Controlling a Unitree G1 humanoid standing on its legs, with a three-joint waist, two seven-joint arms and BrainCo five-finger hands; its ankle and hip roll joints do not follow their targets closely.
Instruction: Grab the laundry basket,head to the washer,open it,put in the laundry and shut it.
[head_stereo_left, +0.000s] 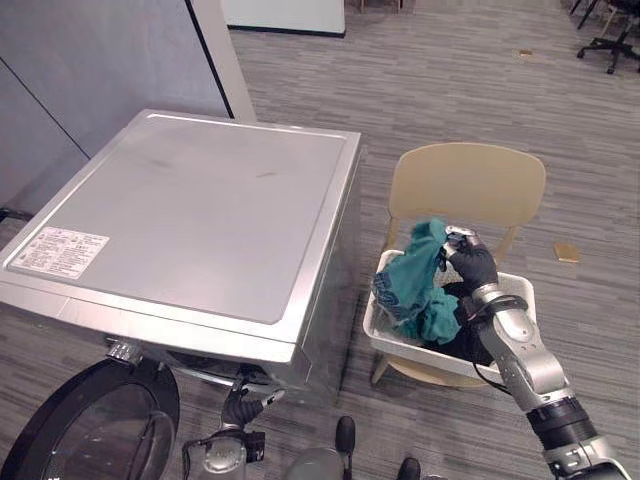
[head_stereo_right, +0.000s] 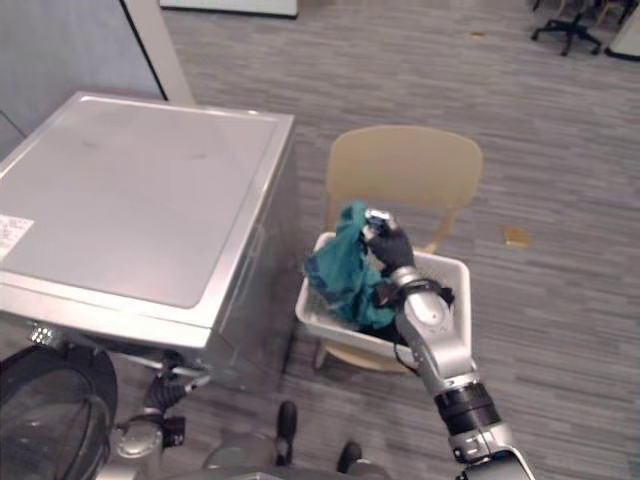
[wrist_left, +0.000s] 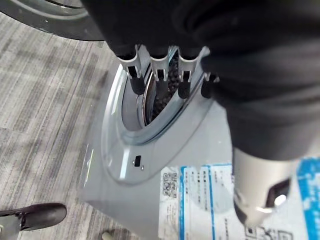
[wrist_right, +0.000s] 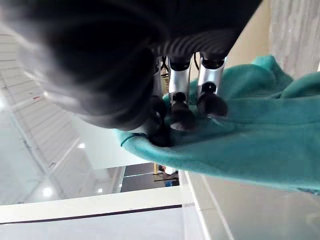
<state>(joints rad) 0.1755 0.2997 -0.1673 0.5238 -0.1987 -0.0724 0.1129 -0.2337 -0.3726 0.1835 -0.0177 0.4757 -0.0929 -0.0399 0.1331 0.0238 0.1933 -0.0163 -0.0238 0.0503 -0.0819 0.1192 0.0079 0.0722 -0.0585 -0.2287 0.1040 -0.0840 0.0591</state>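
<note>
While the white laundry basket (head_stereo_left: 395, 340) rests on the seat of a tan chair (head_stereo_left: 468, 185) just beside the washer (head_stereo_left: 190, 230), the right hand (head_stereo_left: 468, 262) is above the basket with its fingers (wrist_right: 210, 102) and thumb curled into a teal garment (head_stereo_left: 415, 285), pinching a fold at the top. The garment hangs from that grip, its lower part draping down into the basket, where dark laundry (head_stereo_left: 470, 335) also lies. The washer's round front door (head_stereo_left: 90, 425) stands swung open at the lower left of the head views. The left hand (wrist_left: 160, 70) is low in front of the machine, fingers straight and apart, holding nothing; past them the left wrist view shows the washer's open porthole (wrist_left: 155, 110) and perforated drum. A dark shoe (wrist_left: 32, 216) shows on the grey plank floor (head_stereo_left: 450, 70).
</note>
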